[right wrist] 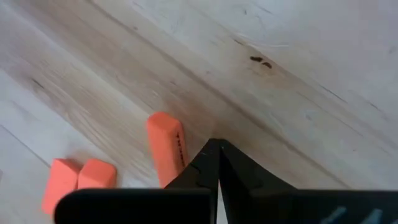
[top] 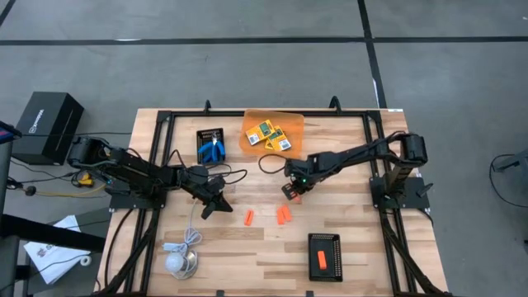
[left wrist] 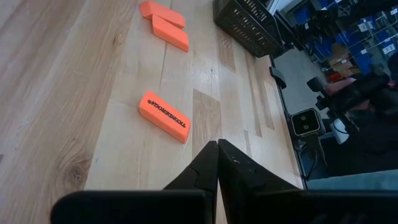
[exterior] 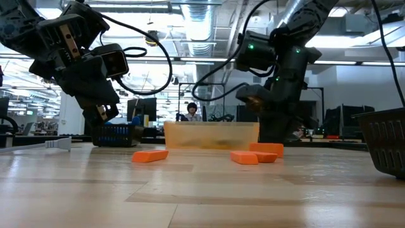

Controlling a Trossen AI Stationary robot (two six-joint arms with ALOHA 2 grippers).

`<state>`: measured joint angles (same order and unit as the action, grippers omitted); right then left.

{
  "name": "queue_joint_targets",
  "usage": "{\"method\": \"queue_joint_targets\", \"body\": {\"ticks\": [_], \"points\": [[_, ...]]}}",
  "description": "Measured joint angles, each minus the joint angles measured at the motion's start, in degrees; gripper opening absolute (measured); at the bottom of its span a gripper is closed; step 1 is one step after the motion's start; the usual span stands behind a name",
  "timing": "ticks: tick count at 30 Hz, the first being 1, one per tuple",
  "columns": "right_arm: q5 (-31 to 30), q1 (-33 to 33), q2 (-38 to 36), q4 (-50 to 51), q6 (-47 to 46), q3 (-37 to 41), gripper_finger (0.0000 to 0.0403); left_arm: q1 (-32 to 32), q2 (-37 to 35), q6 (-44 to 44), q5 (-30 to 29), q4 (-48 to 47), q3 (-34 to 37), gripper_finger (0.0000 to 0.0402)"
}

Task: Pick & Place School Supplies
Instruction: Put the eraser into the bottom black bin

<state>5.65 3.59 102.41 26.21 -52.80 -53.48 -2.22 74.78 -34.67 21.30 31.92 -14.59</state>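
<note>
Hovering over the counter (top: 346, 165), my left gripper (top: 206, 208) is pinched closed and empty; my right gripper (top: 290, 191) is likewise closed and empty. Landmark: orange tray (top: 252, 122), holding the crayon boxes (top: 272, 136). Just left of it, a small black tray (top: 200, 134) holds the scissors (top: 214, 150). Nearer me than the orange tray, four orange sticks (top: 283, 215) lie loose. Farther toward me, another black tray (top: 334, 240) holds one stick (top: 321, 260).

Blue-handled scissors (top: 213, 150) lie in a black tray. Yellow-and-green crayon boxes (top: 272, 135) sit in an orange bin. Four orange sticks (top: 283, 215) lie flat mid-tabletop; a fifth stick (top: 321, 261) rests in another tray.
</note>
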Motion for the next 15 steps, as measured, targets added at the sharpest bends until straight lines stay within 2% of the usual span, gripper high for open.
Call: {"method": "queue_joint_targets", "body": {"ticks": [10,15], "points": [[0.7,1.8,0.0,2.9,0.8,0.2,0.0,0.0,0.0,-0.1,0.0,0.0,0.0,0.0002],[-2.3,4.2,-0.7,6.1,-0.5,0.2,0.0,0.0,0.0,-0.1,0.0,0.0,0.0,0.0002]]}}
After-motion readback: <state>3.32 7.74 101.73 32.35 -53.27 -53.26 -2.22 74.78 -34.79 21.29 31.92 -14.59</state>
